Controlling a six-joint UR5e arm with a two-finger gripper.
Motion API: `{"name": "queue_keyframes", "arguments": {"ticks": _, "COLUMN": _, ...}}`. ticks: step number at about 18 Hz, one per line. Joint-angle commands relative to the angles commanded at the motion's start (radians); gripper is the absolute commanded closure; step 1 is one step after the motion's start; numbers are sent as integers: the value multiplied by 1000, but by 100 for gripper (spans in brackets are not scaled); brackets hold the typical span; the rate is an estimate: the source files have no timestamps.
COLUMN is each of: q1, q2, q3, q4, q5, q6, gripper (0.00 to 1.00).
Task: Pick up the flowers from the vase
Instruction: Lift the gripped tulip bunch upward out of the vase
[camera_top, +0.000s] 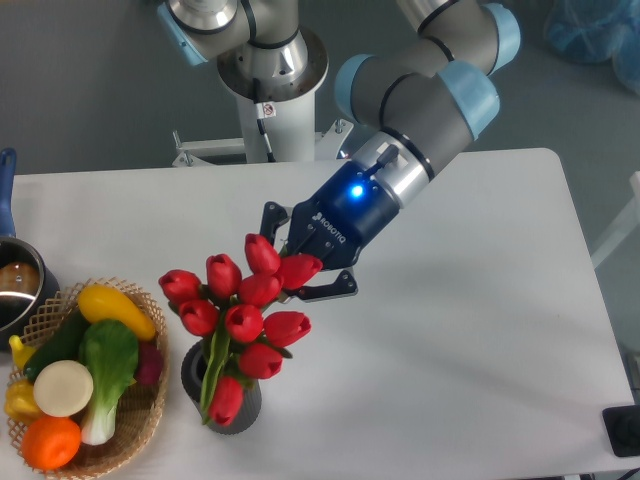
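Flowers (243, 320) pinched in the claw (300, 270).
Stems hang above the vase (223, 390), near the desk's (480, 330) front edge beside the basket (140, 420).

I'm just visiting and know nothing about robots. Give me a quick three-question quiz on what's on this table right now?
1. True or false: the gripper holds the flowers.
2. The vase is: A) lying on its side B) standing upright C) inside the basket.
3. What colour are the tulip buds?

Key: 1 true; 2 B; 3 red.
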Motion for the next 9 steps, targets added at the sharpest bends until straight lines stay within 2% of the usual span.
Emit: {"name": "queue_keyframes", "arguments": {"ticks": 9, "q1": 2, "q2": 9, "q3": -2, "q4": 0, "q5": -29, "q6": -40, "gripper": 100}}
